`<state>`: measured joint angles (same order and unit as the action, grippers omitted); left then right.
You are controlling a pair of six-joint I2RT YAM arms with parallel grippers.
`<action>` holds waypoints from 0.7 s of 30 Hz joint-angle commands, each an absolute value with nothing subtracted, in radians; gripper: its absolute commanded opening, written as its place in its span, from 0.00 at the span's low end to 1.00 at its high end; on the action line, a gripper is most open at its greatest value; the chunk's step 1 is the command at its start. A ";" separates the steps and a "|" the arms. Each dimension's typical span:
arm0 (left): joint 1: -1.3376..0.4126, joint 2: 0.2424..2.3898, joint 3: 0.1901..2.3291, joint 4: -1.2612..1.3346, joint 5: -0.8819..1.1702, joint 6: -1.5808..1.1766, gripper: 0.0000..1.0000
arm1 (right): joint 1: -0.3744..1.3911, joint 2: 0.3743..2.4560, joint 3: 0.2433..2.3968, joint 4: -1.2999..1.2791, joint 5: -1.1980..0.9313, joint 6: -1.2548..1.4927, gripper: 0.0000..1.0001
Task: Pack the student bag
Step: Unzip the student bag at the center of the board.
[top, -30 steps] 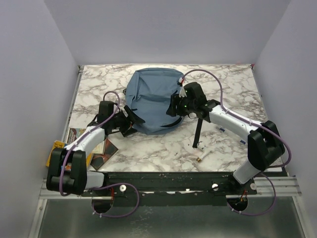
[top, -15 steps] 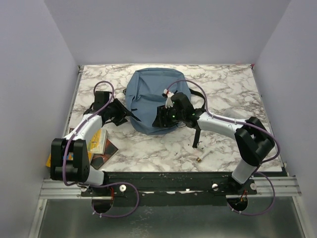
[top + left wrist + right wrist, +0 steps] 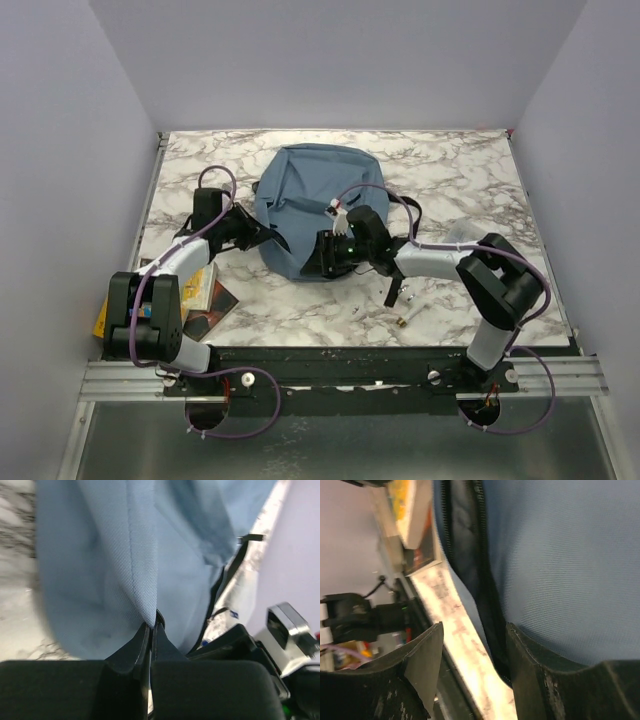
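The student bag [image 3: 305, 195], dusty blue and rounded, lies at the table's middle back. My left gripper [image 3: 266, 233] is at its left edge, and in the left wrist view the gripper [image 3: 151, 628] is shut on a fold of the bag's blue fabric [image 3: 100, 570]. My right gripper [image 3: 322, 256] is at the bag's near edge. In the right wrist view this gripper [image 3: 475, 652] stands open, one finger against the bag [image 3: 560, 555] beside the dark zipper seam [image 3: 470, 535], the other over bare table.
Books [image 3: 205, 293] and a yellow item [image 3: 104, 316] lie at the front left, near the left arm. A black strap [image 3: 397, 278] trails from the bag toward small loose items [image 3: 404, 320] at the table's front. The right arm reaches across the front middle.
My left gripper moved in to the bag's left edge and shut on its fabric. My right gripper slid left and nearer along the bag to its near edge, staying open.
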<state>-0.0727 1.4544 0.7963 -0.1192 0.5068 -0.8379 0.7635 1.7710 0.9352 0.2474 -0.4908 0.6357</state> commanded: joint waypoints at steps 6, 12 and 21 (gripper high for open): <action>-0.078 1.358 0.568 0.533 0.818 -0.969 0.00 | 0.687 1.624 0.882 0.624 -0.687 1.067 0.63; -0.107 1.294 0.528 0.604 0.830 -0.962 0.00 | 0.640 1.745 0.997 0.559 -0.658 1.147 0.65; -0.125 1.316 0.503 0.609 0.816 -0.945 0.00 | 0.627 2.029 1.068 0.826 -0.694 1.554 0.58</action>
